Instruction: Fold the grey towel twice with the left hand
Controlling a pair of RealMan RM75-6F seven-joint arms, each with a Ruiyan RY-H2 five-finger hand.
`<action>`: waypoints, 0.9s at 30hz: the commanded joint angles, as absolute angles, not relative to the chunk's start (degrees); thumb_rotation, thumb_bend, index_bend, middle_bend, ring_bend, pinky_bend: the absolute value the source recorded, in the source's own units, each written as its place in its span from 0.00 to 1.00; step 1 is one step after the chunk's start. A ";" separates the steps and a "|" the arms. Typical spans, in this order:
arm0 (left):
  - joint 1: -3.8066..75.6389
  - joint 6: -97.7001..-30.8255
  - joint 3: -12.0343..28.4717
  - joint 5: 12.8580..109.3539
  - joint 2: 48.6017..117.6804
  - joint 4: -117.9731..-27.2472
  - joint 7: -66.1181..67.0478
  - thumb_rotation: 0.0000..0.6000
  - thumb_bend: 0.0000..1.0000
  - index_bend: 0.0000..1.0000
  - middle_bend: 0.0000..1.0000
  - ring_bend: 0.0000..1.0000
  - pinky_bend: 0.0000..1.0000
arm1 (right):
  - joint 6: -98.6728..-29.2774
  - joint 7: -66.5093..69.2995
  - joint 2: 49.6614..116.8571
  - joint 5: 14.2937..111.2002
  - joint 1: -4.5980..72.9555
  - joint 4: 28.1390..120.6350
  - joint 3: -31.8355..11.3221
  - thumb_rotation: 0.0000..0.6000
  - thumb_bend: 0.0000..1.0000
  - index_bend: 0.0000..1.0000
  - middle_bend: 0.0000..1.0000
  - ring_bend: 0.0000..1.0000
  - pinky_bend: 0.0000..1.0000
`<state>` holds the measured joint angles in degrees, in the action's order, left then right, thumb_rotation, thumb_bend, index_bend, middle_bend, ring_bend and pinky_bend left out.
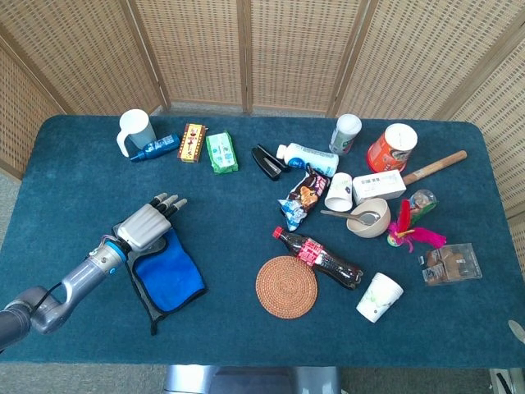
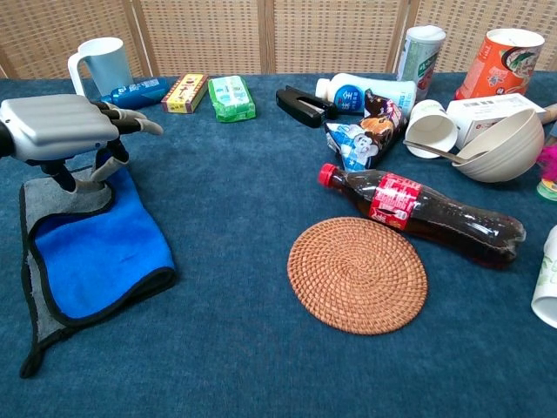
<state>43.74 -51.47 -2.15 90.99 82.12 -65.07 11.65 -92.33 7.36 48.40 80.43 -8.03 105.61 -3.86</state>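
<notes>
Robot's left hand (image 2: 61,131) low over a partly folded grey towel (image 2: 91,252) at the counter's (image 1: 246,205) left side.

The thumb and index finger are closed together at the grey fold; the towel, blue face up, lies flat directly beneath and nearer the robot. Risk: a shallow pinch could catch one layer only, letting the fold slide askew.

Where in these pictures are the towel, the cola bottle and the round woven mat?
towel (image 2: 100,257), chest view, on its blue top layer.
cola bottle (image 2: 402,202), chest view, on the red label.
woven mat (image 1: 286,286), head view, at its centre.
</notes>
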 commanded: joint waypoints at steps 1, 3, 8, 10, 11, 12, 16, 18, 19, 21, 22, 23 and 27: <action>43.58 -51.58 -2.32 90.97 81.94 -65.09 11.46 1.00 0.53 0.69 0.00 0.00 0.15 | -92.30 7.27 48.42 80.48 -8.01 105.64 -3.84 1.00 0.00 0.00 0.00 0.00 0.00; 43.49 -51.69 -2.43 91.03 81.83 -65.05 11.38 1.00 0.52 0.69 0.00 0.00 0.15 | -92.29 7.21 48.42 80.52 -8.01 105.67 -3.81 1.00 0.00 0.00 0.00 0.00 0.00; 42.43 -52.78 -3.36 91.40 80.67 -65.38 11.06 1.00 0.52 0.71 0.00 0.00 0.15 | -92.46 7.18 48.40 80.60 -8.09 105.74 -3.78 1.00 0.00 0.00 0.00 0.00 0.00; 42.08 -53.00 -3.56 91.34 80.26 -65.26 11.01 1.00 0.52 0.71 0.00 0.00 0.15 | -92.39 7.13 48.39 80.67 -8.05 105.74 -3.74 1.00 0.00 0.00 0.00 0.00 0.00; 41.90 -53.07 -3.69 91.30 80.04 -65.21 10.98 1.00 0.52 0.71 0.00 0.00 0.15 | -92.34 7.11 48.39 80.71 -8.03 105.75 -3.71 1.00 0.00 0.00 0.00 0.00 0.00; 41.57 -53.15 -3.92 91.20 79.64 -65.09 10.98 1.00 0.53 0.72 0.00 0.00 0.15 | -92.30 7.09 48.40 80.78 -8.02 105.76 -3.67 1.00 0.00 0.00 0.00 0.00 0.00; 40.42 -53.75 -4.45 90.85 78.49 -64.66 10.61 1.00 0.53 0.72 0.00 0.00 0.16 | -92.52 7.13 48.34 80.93 -8.10 105.84 -3.66 1.00 0.00 0.00 0.00 0.00 0.00; 39.95 -53.97 -4.63 90.70 78.14 -64.26 10.48 1.00 0.53 0.73 0.00 0.00 0.17 | -92.64 7.15 48.34 81.05 -8.15 105.87 -3.62 1.00 0.00 0.00 0.00 0.00 0.00; 39.71 -54.11 -4.70 90.61 77.99 -64.01 10.39 1.00 0.53 0.73 0.00 0.00 0.17 | -92.68 7.14 48.33 81.13 -8.17 105.88 -3.59 1.00 0.00 0.00 0.00 0.00 0.00; 38.92 -54.46 -4.74 90.02 77.64 -63.29 9.77 1.00 0.53 0.72 0.00 0.00 0.17 | -92.72 7.04 48.34 81.35 -8.18 105.92 -3.51 1.00 0.00 0.00 0.00 0.00 0.00; 38.60 -54.90 -4.71 89.99 77.57 -62.85 9.24 1.00 0.52 0.71 0.00 0.00 0.17 | -92.74 6.96 48.36 81.44 -8.18 105.94 -3.47 1.00 0.00 0.00 0.00 0.00 0.00; 38.42 -55.39 -4.64 90.10 77.59 -62.56 8.53 1.00 0.52 0.67 0.00 0.00 0.17 | -92.73 6.90 48.37 81.48 -8.17 105.97 -3.44 1.00 0.00 0.00 0.00 0.00 0.00; 38.22 -57.91 -4.71 91.93 77.60 -61.64 4.37 1.00 0.52 0.39 0.00 0.00 0.17 | -92.80 6.79 48.38 81.57 -8.21 106.06 -3.39 1.00 0.00 0.00 0.00 0.00 0.00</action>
<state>38.42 -56.56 -4.66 90.90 77.64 -62.28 6.17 -92.80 6.79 48.38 81.57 -8.21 106.06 -3.39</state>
